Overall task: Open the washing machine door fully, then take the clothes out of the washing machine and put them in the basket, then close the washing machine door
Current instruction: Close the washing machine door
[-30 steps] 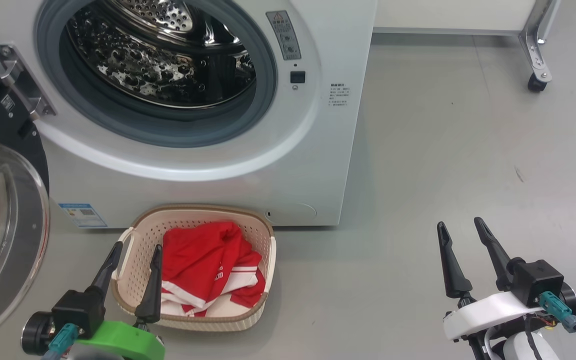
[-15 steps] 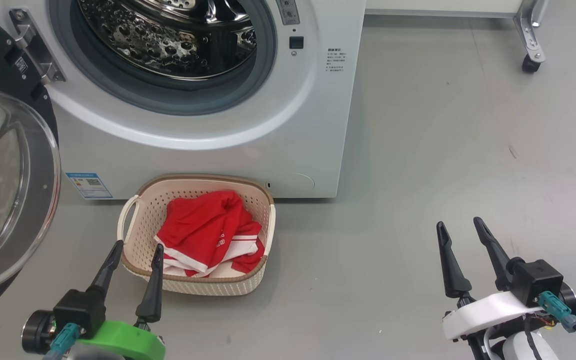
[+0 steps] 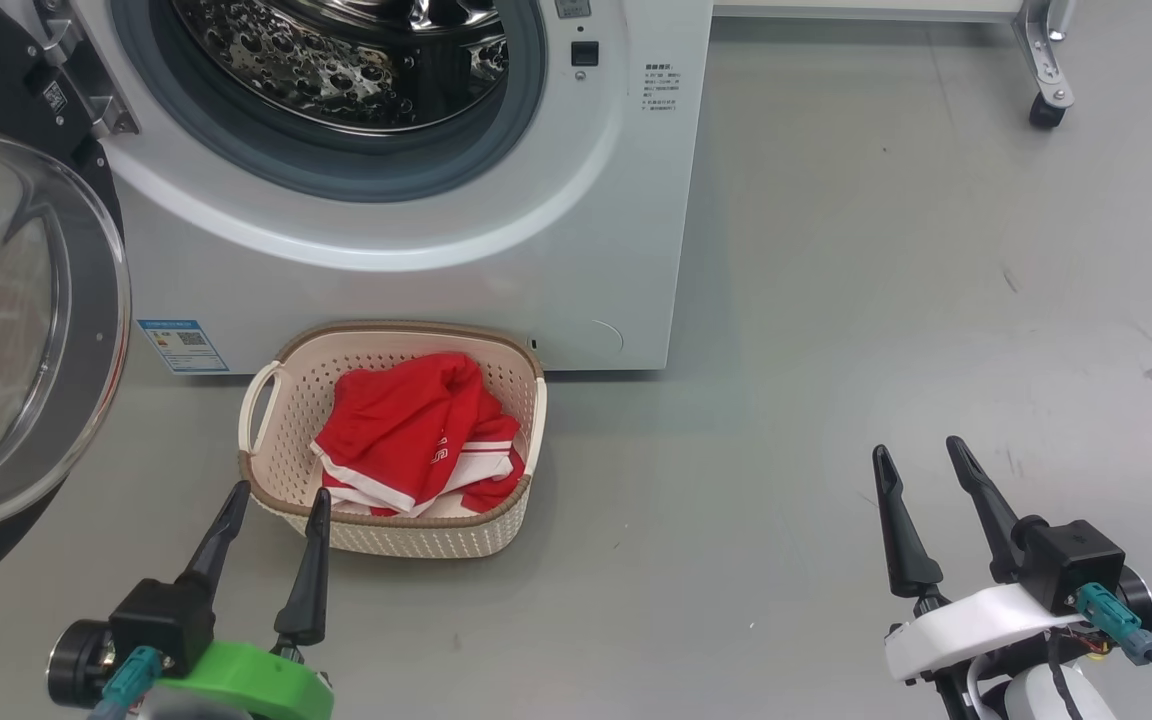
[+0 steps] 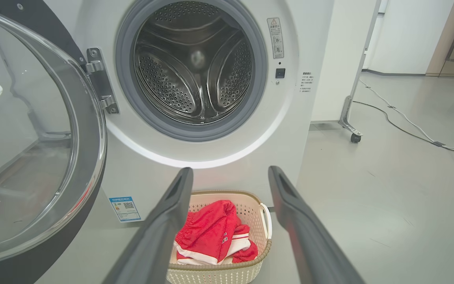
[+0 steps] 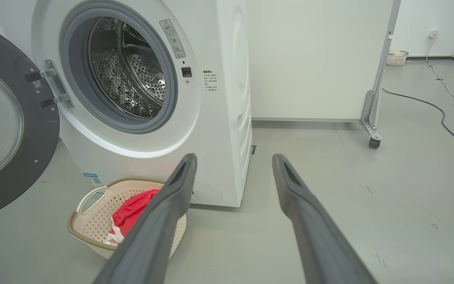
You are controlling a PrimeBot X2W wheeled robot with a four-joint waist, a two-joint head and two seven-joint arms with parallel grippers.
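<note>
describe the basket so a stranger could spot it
Find the big white washing machine with its door open. On the floor in front of it sits a small cream basket. Its brown rim and the red clothes inside mark it out.

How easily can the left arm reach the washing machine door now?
Likely yes: the left pincer is open and empty, the washing machine door stands swung wide to its left, and the basket sits ahead, not between them.
</note>
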